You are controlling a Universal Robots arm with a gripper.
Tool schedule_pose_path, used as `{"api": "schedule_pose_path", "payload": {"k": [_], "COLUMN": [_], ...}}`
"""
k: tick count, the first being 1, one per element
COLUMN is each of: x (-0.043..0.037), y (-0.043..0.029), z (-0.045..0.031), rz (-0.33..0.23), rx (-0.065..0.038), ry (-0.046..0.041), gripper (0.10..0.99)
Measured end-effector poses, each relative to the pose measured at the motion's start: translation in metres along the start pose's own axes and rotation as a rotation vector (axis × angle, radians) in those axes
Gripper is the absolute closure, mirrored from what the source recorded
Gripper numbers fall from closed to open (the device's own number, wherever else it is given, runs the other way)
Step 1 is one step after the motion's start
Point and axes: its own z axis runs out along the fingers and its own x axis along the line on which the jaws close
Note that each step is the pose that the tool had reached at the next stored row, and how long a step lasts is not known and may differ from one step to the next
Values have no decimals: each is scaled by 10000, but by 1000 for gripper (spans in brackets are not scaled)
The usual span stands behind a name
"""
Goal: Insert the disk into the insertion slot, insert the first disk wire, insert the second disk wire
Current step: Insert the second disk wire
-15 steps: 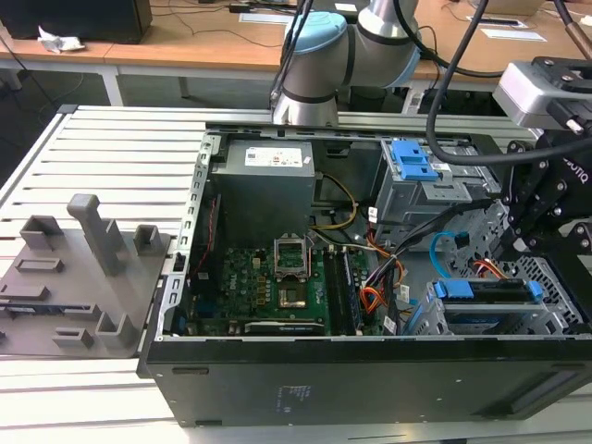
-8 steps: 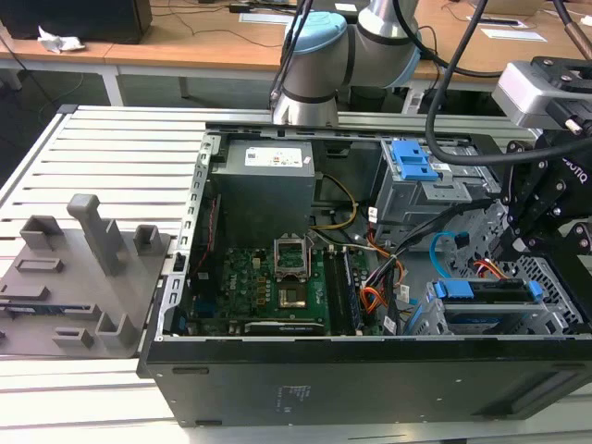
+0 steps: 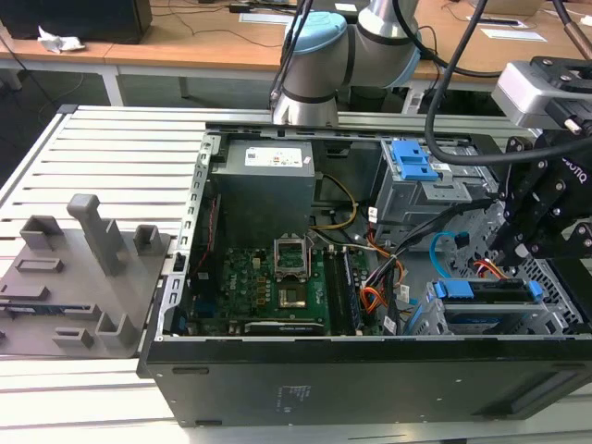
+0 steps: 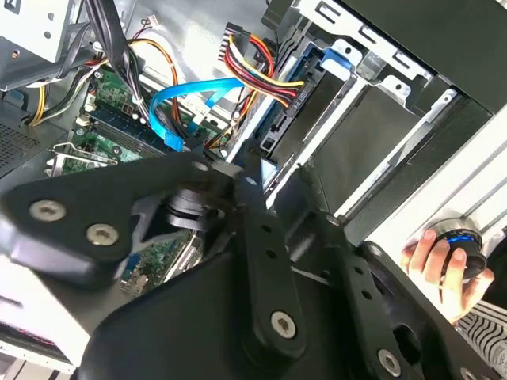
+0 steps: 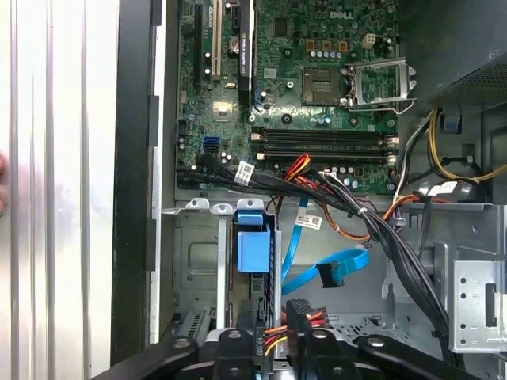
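The disk (image 3: 486,294) sits in the insertion slot (image 3: 558,298), a silver perforated cage at the case's corner on the exterior view's right. Its blue carrier (image 5: 253,247) shows in both wrist views. The first disk wire (image 4: 257,63), a red, orange and yellow bundle, runs down to a dark plug (image 5: 299,313) at the disk's end. My gripper (image 3: 518,248) hovers right over that plug (image 4: 277,119). The second disk wire (image 5: 317,273), a light blue flat cable, loops free beside the cage. Its dark plug (image 5: 337,275) hangs apart from the disk.
The open case holds a green motherboard (image 5: 317,87), a grey power supply (image 3: 264,190) and a taller grey box with a blue latch (image 3: 412,162). Thick black cables (image 5: 388,237) cross near the cage. Grey fixtures (image 3: 92,250) stand outside. A person's hand (image 4: 432,257) rests beyond the case.
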Motion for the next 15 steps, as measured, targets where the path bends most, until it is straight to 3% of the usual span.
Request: {"api": "schedule_pose_path", "payload": {"k": [1,4,13,15], "x": [0,0,0,0], "y": [1,1,2,2], "z": [0,0,0,0], "rz": [0,-26,-1811,-1813], "rx": [0,0,-27,-27], "ry": [0,1,80,79], "gripper": [725,725,725,725]}}
